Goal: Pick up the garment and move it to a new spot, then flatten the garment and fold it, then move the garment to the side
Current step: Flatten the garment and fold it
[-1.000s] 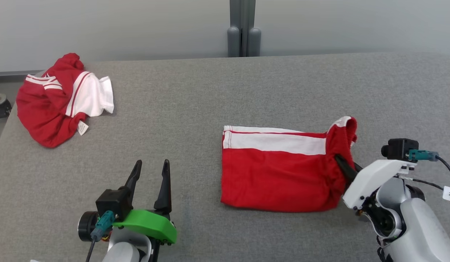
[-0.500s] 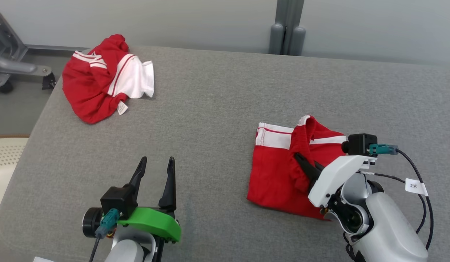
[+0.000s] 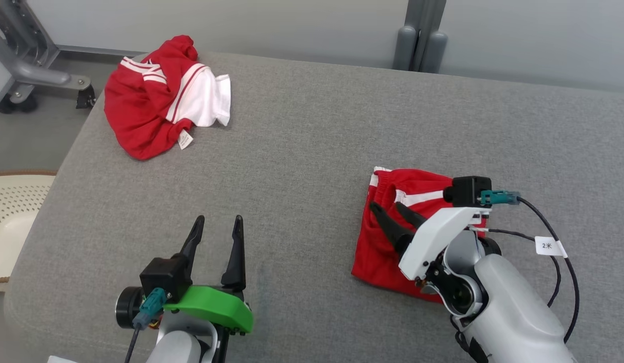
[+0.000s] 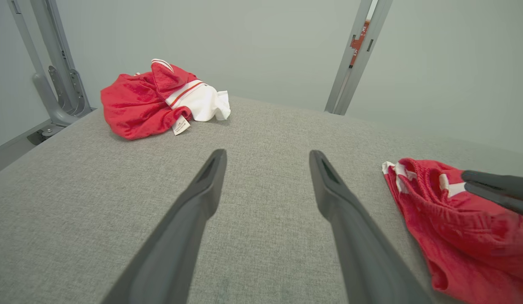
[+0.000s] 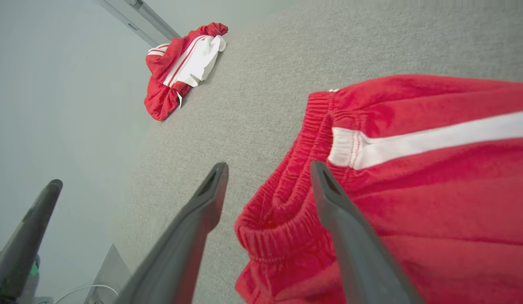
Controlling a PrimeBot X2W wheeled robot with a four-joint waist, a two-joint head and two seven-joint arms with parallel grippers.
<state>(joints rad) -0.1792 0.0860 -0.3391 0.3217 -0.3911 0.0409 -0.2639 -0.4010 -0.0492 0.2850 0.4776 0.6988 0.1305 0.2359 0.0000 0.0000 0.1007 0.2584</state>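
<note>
1. left gripper (image 3: 217, 222). Over the near edge of the tabletop (image 3: 302, 151), left of middle. Fingers spread wide with nothing between them and bare grey cloth below.

2. right gripper (image 3: 386, 206). Over the right half of the tabletop. Fingers are parted and grasp nothing. The right wrist view shows one finger above grey surface and the other above red cloth. Whether the tips touch the cloth cannot be told.

3. folded garment (image 3: 375, 257). Red shorts in a compact stack on the right half of the tabletop, about midway between near and far edges, directly under the right gripper.
   - Parts: a gathered elastic waistband (image 5: 282, 202) at the stack's left end and a white stripe (image 5: 413, 143) across the top layer.
   - Handling, as judged: light, soft and limp, with no stiffness to keep its shape. The layers would likely slip apart if only the top one were pinched.
   - Best hold, as judged: the thick waistband edge, with the fingers closing through every layer, moved low and slowly.

4. crumpled garment (image 3: 150, 111). Red and white, heaped at the far left corner of the tabletop, well apart from item 3.

5. Surroundings. A pale perforated basket (image 3: 9, 222) is off the left edge. A grey metal frame (image 3: 35, 75) stands beyond the far left corner and a grey post (image 3: 420, 45) behind the far edge.
</note>
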